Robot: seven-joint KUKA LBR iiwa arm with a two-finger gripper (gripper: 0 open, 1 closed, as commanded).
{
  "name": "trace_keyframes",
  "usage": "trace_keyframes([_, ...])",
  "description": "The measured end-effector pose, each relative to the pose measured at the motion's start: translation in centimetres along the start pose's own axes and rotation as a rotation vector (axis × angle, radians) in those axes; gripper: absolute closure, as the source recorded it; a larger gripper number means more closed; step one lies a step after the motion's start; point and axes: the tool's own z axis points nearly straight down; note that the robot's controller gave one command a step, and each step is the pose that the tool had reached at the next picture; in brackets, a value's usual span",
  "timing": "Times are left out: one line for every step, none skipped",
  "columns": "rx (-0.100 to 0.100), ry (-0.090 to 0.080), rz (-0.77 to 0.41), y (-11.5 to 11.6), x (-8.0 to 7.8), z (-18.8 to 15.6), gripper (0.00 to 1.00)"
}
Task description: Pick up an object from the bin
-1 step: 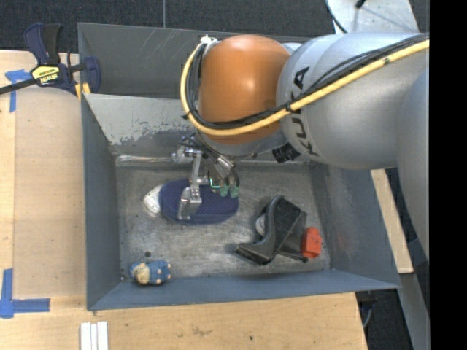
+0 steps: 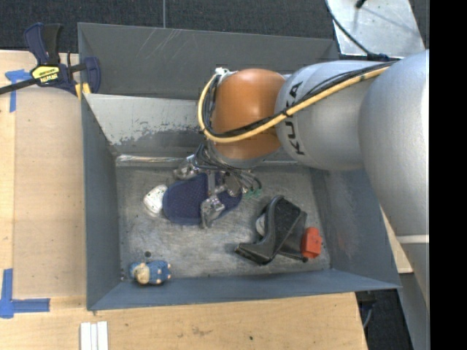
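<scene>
My gripper (image 2: 212, 208) hangs below the orange wrist cover in the middle of the bin, its metal fingertip down on a dark blue rounded soft thing (image 2: 184, 200) with a white-grey end (image 2: 154, 200) at its left. Whether the fingers grip it is hidden by the gripper's own body. To the right of the gripper lies a black tool with a handle (image 2: 273, 230) and a red tip (image 2: 311, 242).
A small blue and yellow toy (image 2: 150, 271) lies near the bin's front left corner. The arm reaches in from the right and covers the bin's right back part. A bit of green shows beside the gripper (image 2: 254, 191).
</scene>
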Motion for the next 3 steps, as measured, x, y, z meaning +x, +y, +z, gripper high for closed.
trace_keyframes([0.002, -0.007, 0.000, 0.0, -0.2, -0.3, 1.00])
trace_keyframes([0.007, -0.006, -0.211, -1.0, 3.4, -17.3, 1.00])
trace_keyframes([0.007, -0.006, -0.430, 1.7, 4.4, -31.2, 1.00])
